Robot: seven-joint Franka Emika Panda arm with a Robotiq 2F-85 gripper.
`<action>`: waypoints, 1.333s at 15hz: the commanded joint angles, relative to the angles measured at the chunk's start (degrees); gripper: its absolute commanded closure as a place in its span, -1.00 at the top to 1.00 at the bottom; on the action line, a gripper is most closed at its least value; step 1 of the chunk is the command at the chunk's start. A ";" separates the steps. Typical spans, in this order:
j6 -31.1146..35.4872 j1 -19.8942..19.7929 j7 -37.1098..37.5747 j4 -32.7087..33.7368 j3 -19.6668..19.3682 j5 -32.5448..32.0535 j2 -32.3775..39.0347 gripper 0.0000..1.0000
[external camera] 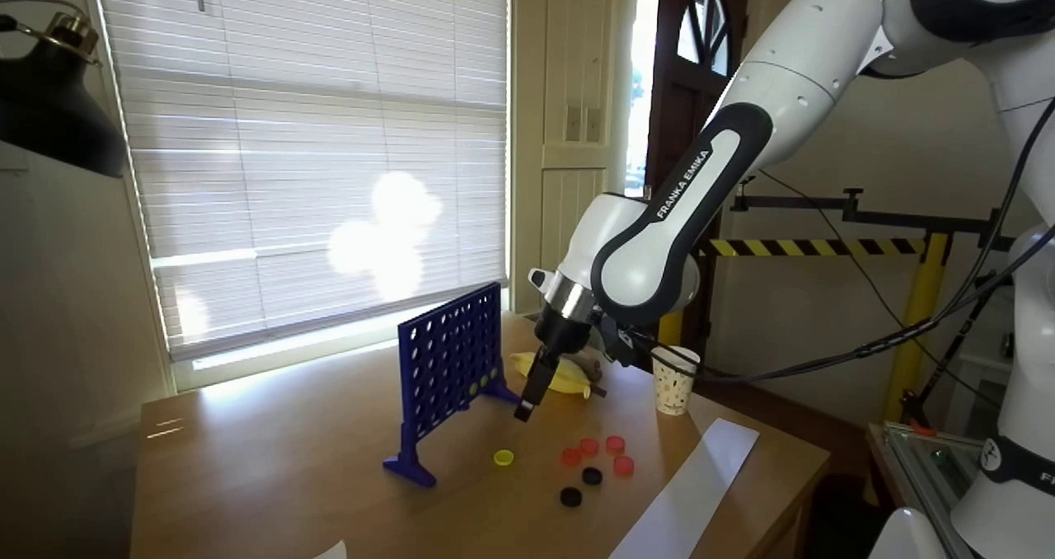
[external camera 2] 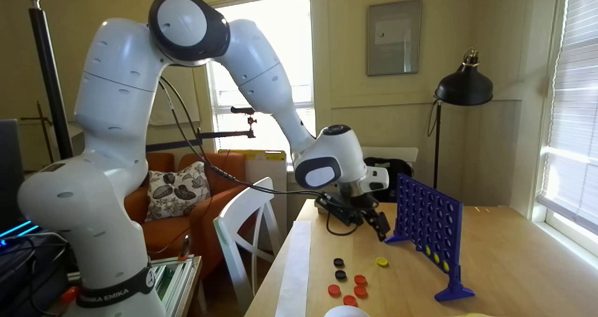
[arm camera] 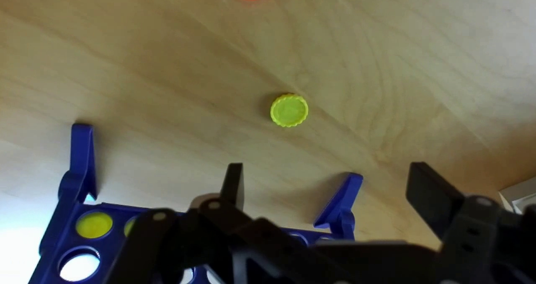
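Low in the wrist view we see the claw [arm camera: 325, 183] spread, empty; a yellow disc [arm camera: 289, 110] lies near centre. Splayed feet [arm camera: 81, 160] prop the lower-left rack [arm camera: 109, 244] upright.

My arm [external camera 2: 265, 81] was glossy white, with rounded segments [external camera 2: 114, 106] and small grey ovals [external camera 2: 124, 91] dimpling them. A black ring [external camera 2: 218, 37] framed a white disc [external camera 2: 181, 22]. I carried black trim [external camera: 747, 120] lettered FRANKA EMIKA in white, and a black band [external camera 2: 117, 289] low down. A shiny silver collar [external camera: 569, 297] circled my wrist [external camera: 606, 229]. My black cables [external camera: 874, 345] were thin and bundled along part of their run. My pincer [arm camera: 326, 183] was black, with 2 blocky fingers [arm camera: 435, 196] and pale, round screw heads [arm camera: 159, 216].
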 commanded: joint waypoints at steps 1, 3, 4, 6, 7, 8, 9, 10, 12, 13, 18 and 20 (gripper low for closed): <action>3.32 -0.57 0.50 2.06 0.50 1.02 4.35 1.00; 4.63 -3.04 5.05 2.96 2.05 -4.53 6.46 1.00; 5.14 -3.50 5.93 3.86 2.32 -5.64 7.86 1.00; 5.45 -4.00 7.30 5.49 2.34 -7.71 9.95 1.00; 5.62 -3.99 8.02 6.15 2.18 -8.60 10.77 1.00; 5.46 -3.95 8.51 7.33 2.10 -9.57 11.92 1.00; 5.51 -4.00 8.97 8.05 2.11 -10.31 12.70 1.00; 5.45 -3.85 9.35 8.95 2.11 -11.05 13.63 1.00; 5.11 -3.46 9.98 10.65 2.00 -12.12 15.18 1.00; 5.17 -3.31 10.12 11.34 1.97 -12.65 15.92 1.00; 4.91 -2.50 10.66 14.51 1.70 -14.34 18.95 1.00; 4.80 -2.21 10.79 15.32 1.63 -14.64 19.77 1.00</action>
